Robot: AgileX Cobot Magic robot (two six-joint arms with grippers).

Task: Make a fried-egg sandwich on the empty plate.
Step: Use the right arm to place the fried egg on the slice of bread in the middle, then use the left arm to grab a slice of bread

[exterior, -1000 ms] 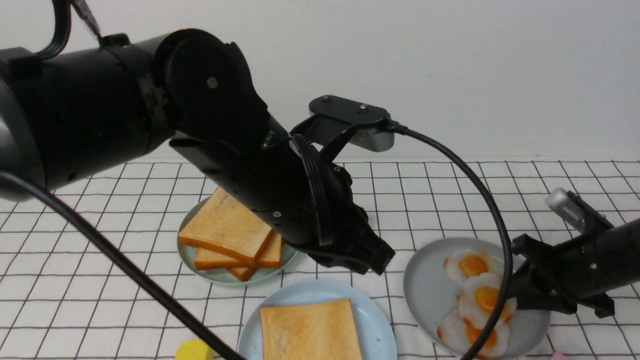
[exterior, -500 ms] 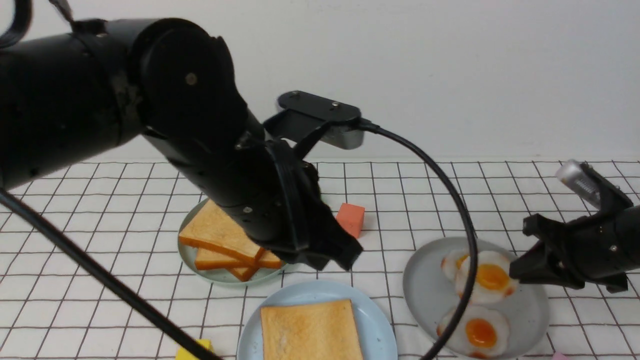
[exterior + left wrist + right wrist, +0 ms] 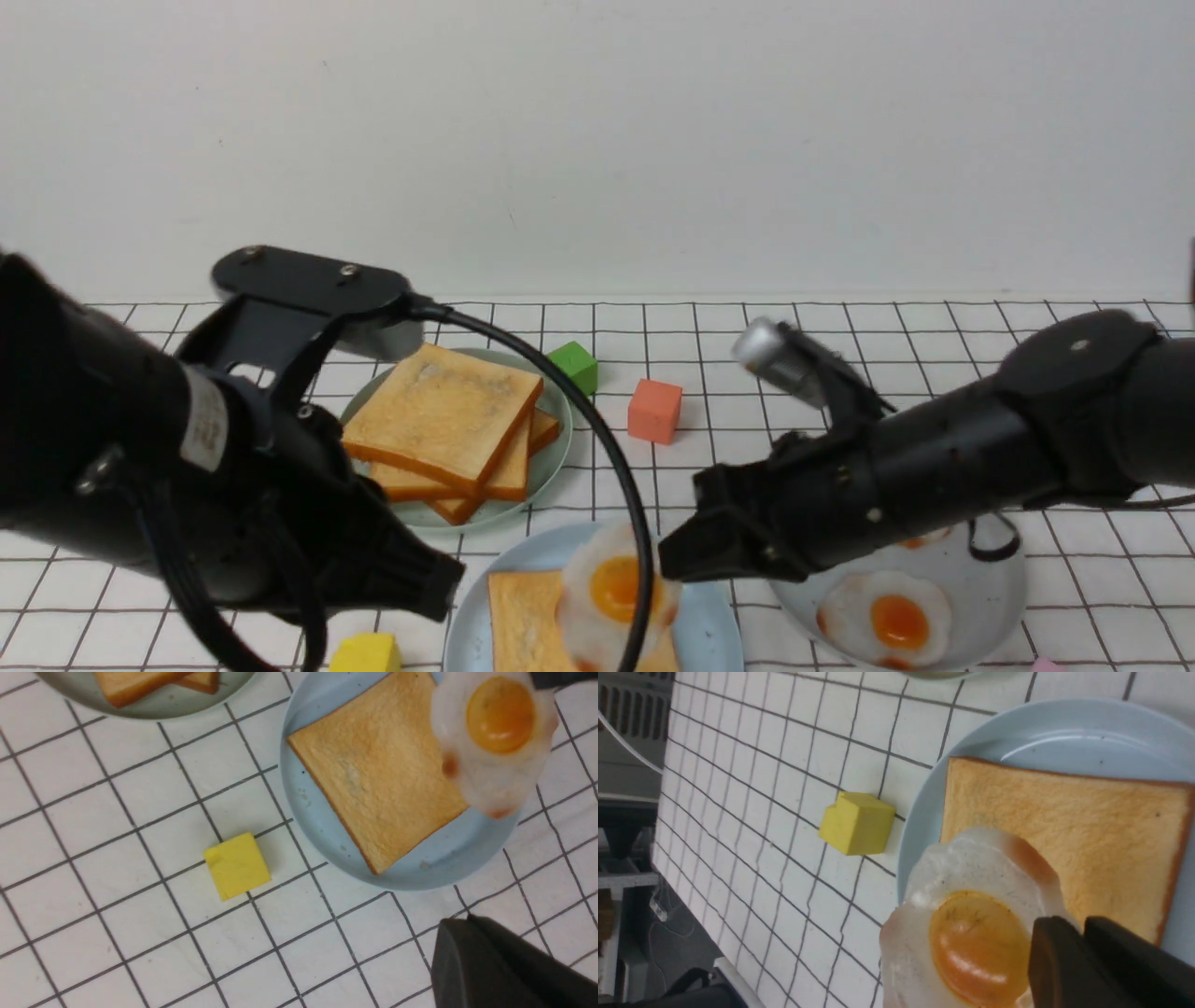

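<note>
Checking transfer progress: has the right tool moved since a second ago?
Yes. The right tool, gripping a fried egg, went left from the grey plate to above the pale-blue plate.

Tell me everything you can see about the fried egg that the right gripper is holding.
The fried egg is a glossy toy: translucent white with a wavy rim, browned patches at the edge and a domed orange yolk. It looks rubbery or plastic. The right gripper pinches it at one edge, so it hangs tilted over the toast slice on the pale-blue plate. Whether it touches the toast cannot be told.
</note>
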